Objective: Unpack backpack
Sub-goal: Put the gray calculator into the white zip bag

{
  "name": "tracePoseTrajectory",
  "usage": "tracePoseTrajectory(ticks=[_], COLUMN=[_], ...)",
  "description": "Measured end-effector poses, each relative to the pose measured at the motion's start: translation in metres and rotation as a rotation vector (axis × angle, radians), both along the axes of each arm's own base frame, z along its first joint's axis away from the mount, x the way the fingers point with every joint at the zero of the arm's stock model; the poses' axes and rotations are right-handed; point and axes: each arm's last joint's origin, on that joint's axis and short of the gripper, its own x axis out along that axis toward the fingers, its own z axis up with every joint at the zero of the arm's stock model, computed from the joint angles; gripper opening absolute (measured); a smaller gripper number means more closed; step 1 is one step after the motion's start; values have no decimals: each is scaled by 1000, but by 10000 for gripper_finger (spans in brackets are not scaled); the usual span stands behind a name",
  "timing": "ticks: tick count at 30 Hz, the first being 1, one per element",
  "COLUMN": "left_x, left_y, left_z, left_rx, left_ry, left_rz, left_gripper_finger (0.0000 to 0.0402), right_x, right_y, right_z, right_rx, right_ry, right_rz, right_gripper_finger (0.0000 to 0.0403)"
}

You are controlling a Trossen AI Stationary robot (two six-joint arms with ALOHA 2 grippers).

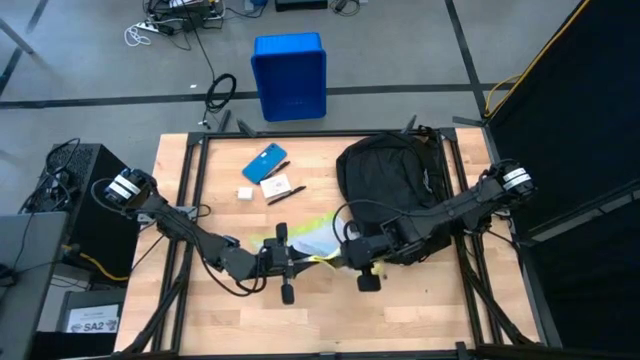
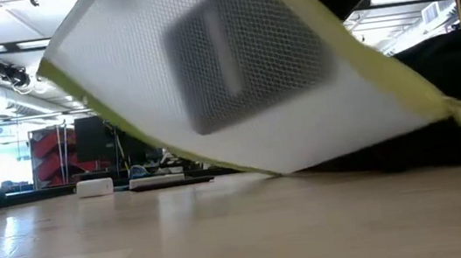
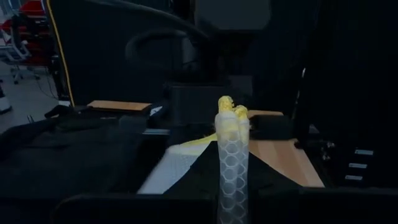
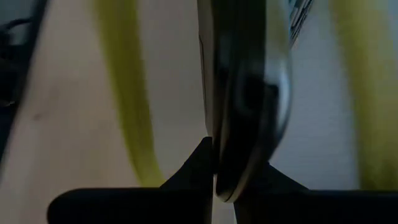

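White mesh pouch [image 1: 312, 244] with yellow trim is pinched at one end by left tool [image 1: 287, 262], with right tool [image 1: 352, 258] close beside it, both pressed shut. Backpack [image 1: 390, 180] is lying behind on table [image 1: 420, 310]. Step judged: pouch extracted; set-down and release needed next.

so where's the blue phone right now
In the high view the blue phone lies at the table's far edge, left of the backpack, just behind a small white card and a pen.
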Motion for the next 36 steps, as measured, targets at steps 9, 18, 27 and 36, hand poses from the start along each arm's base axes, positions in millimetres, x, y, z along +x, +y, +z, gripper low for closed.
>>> tracePoseTrajectory(ticks=[9, 18, 27, 36], left_x=[0, 0, -1, 5], left_y=[0, -2, -16, -41], left_z=[1, -3, -15, -50], left_rx=[-6, -67, -132, -163], left_ry=[-7, 19, 33, 16], left_rz=[0, -59, -80, -82], left_gripper_finger=[0, 0, 0, 0], right_x=[5, -5, -21, -30], right_y=[-9, -17, 2, 27], right_z=[2, -5, -9, -9], right_rx=[-45, -153, -99, -19], right_ry=[-53, 40, 137, 134], right_rz=[-92, -235, -233, -228], right_gripper_finger=[0, 0, 0, 0])
